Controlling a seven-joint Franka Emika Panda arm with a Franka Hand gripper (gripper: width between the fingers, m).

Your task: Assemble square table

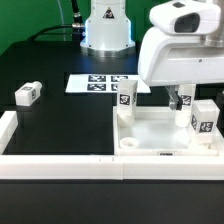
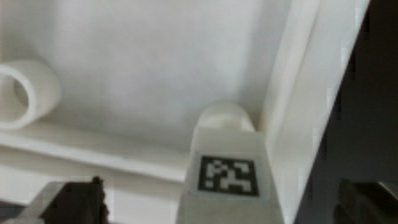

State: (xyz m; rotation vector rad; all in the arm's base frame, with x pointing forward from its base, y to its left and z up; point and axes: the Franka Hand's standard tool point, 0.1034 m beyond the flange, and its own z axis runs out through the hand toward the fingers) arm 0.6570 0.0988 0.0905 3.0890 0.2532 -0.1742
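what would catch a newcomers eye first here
The open gripper hangs over the square tabletop at the exterior view's right, just above a tagged leg beside its rim. A second leg stands at the top's far corner, and a lone leg lies apart on the black table at the exterior view's left.

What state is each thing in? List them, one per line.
Table top: flat, rim up.
Gripper: open, holding nothing.
Leg under gripper: upright in the top.
Far-corner leg: upright.
Leg at the exterior view's right: upright.
Leg at the exterior view's left: lying on the black table, apart.
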